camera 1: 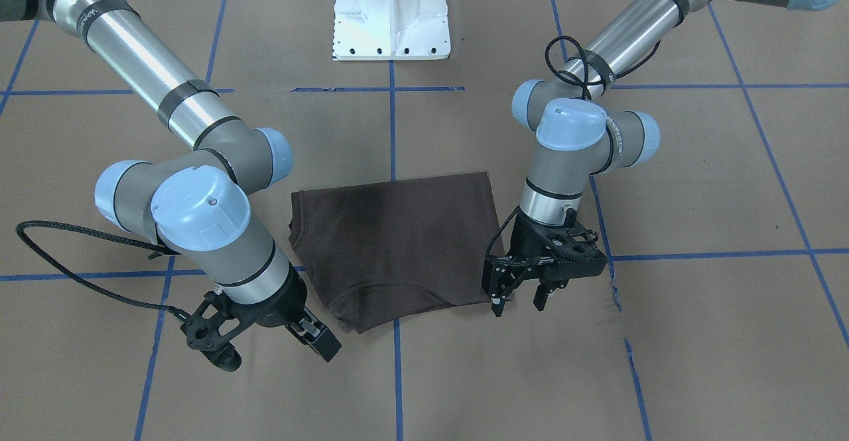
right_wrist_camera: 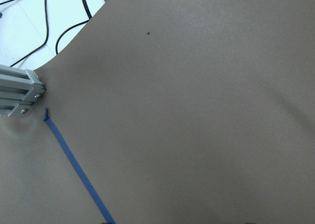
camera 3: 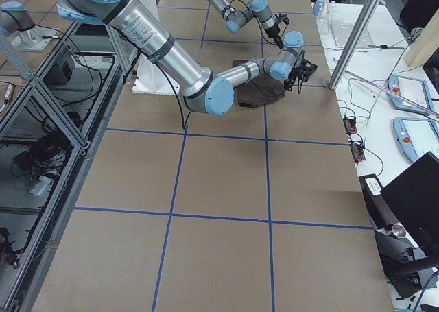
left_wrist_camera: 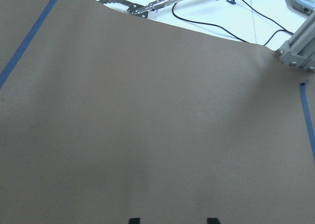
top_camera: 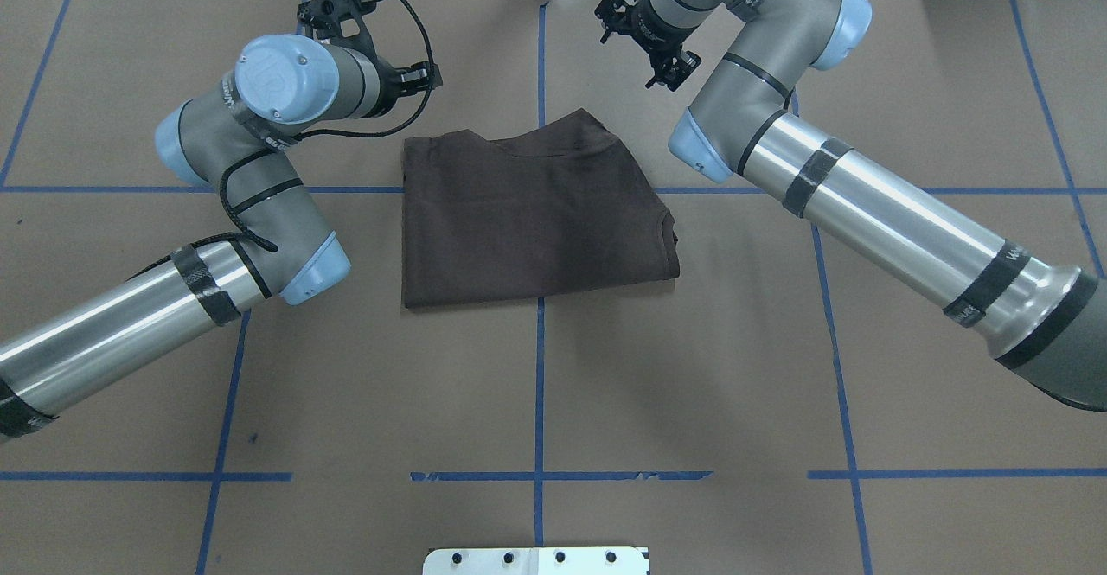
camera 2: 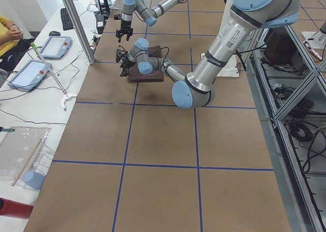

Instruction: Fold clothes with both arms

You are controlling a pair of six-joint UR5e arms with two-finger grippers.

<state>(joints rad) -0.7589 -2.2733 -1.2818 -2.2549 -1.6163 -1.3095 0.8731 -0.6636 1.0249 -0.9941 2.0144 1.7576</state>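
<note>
Off the far left corner of the shirt, my left pincer hangs released, pointing down, jaws apart with nothing between them. Its nearer jaw sits just beside that corner, and it does not touch cloth. My right pincer is spread wide and empty too, tilted, just beside the opposite far corner. Both wrist views show only bare surface, so neither pincer is over the cloth.

The shirt lies between them in the middle of the surface. It is a compact, roughly square stack, with layers showing along my right side and a curved seam near the far edge.

I judge the step in hand to be the withdrawal: draw both open, empty pincers away from the shirt and leave it lying. To do it well I should keep both pincers open and clear of the corners. I must not catch any layer of the stack, or it may peel open as I lift. The right corner looks uneven.
</note>
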